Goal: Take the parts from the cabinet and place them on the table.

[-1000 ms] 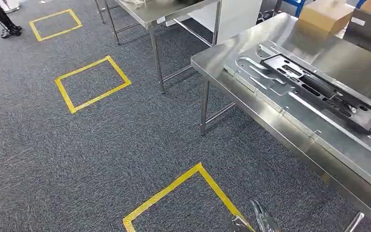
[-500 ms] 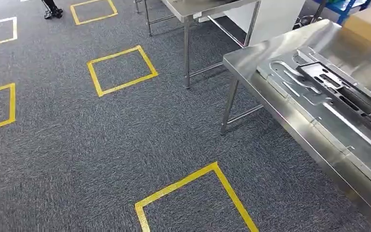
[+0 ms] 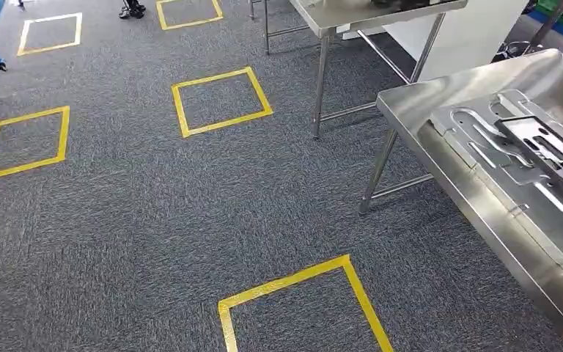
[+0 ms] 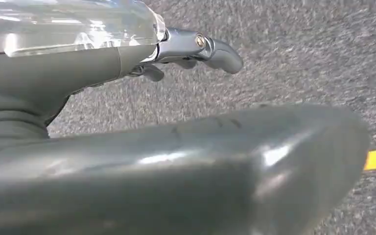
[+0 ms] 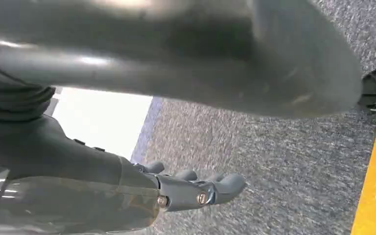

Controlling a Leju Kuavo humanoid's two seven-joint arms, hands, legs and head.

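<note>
The steel counter [image 3: 440,158] runs out of the head view at the right edge, so its far end cannot be seen. The flat metal part [image 3: 484,139] and the black part [image 3: 550,150] lying on it are cut off there too. In each wrist view a thick grey thumb hides much of the robot hand: left [image 4: 196,49], right [image 5: 196,188].

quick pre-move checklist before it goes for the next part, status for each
1. Left hand free of a load: ok, nothing held.
2. Right hand free of a load: ok, nothing held.
3. Cabinet in sight: not ok, the head view has mostly carpet and tables.
4. Metal parts resting flat on the near steel table: ok.
5. Carpet ahead free of obstacles: ok.
6. Parts left in cabinet: cannot tell.
</note>
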